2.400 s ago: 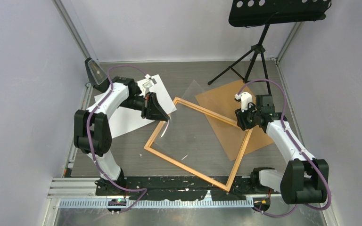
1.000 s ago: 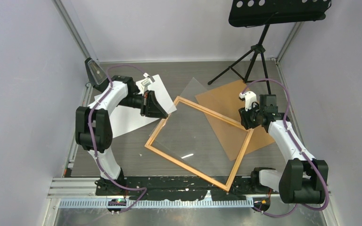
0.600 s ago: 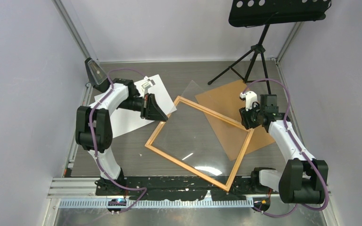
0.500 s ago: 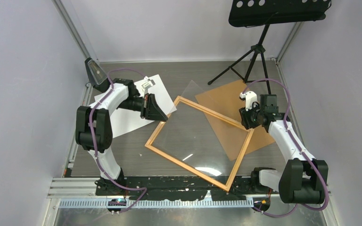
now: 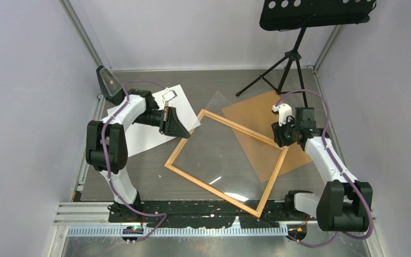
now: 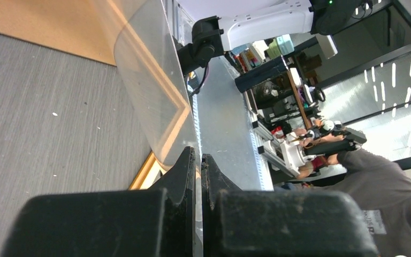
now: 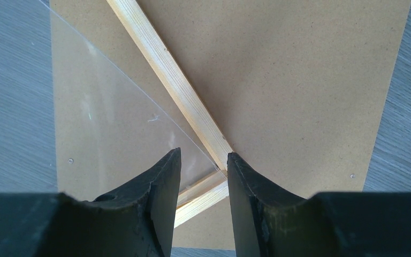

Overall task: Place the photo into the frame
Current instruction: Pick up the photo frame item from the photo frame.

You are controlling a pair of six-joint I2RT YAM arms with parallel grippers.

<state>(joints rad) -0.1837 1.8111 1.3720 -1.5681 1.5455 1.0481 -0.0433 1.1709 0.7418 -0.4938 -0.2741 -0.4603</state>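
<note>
The photo [image 5: 139,136] lies white side up at the left, partly under my left arm. In the middle of the table lies the orange frame [image 5: 212,189], turned diagonally, one corner [image 6: 144,171] just ahead of the left fingers. My left gripper [image 5: 184,134] [image 6: 198,155] is shut on the edge of the clear sheet [image 5: 219,155] [image 6: 150,69], which spreads over the frame. My right gripper [image 5: 279,142] [image 7: 203,154] hangs open above the frame's right corner [image 7: 219,176], holding nothing. The sheet's edge [image 7: 112,118] ends just short of that corner.
A brown backing board [image 5: 257,115] [image 7: 299,80] lies under the frame's right corner. A black music stand [image 5: 291,59] on a tripod stands at the back right. A dark wedge-shaped object [image 5: 107,80] sits in the back left corner. Walls close in both sides.
The clear sheet is still held up at a tilt over the frame. My right gripper drew slightly back and right earlier, then stayed still. The left gripper hardly moved.
</note>
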